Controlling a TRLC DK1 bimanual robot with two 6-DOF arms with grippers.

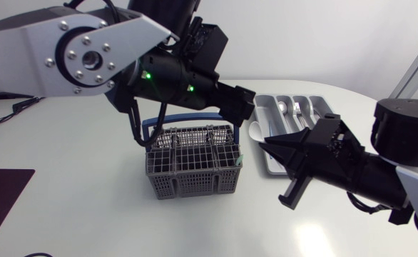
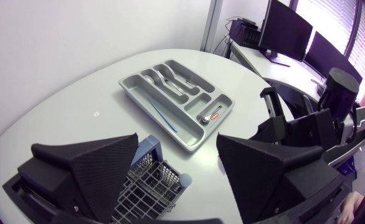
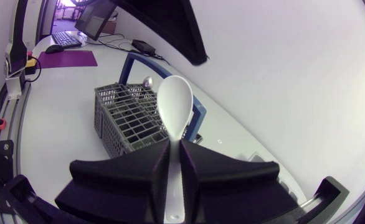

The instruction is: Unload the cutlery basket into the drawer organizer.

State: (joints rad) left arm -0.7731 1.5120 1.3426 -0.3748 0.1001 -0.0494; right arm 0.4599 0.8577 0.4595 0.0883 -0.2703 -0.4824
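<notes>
Right tool: fingers closed to a narrow slot, pinching the handle of a white spoon from both sides, bowl pointing ahead. In the head view the spoon is held above the desk, between the basket and the organizer, close to both.

Left tool: fingers spread wide, nothing between them, above the basket's organizer-side edge.

Basket: grey mesh with a blue handle, upright on the desk, just beside the organizer.

Organizer: grey tray with metal cutlery in the middle slots and a thin blue piece in the long side slot.
</notes>
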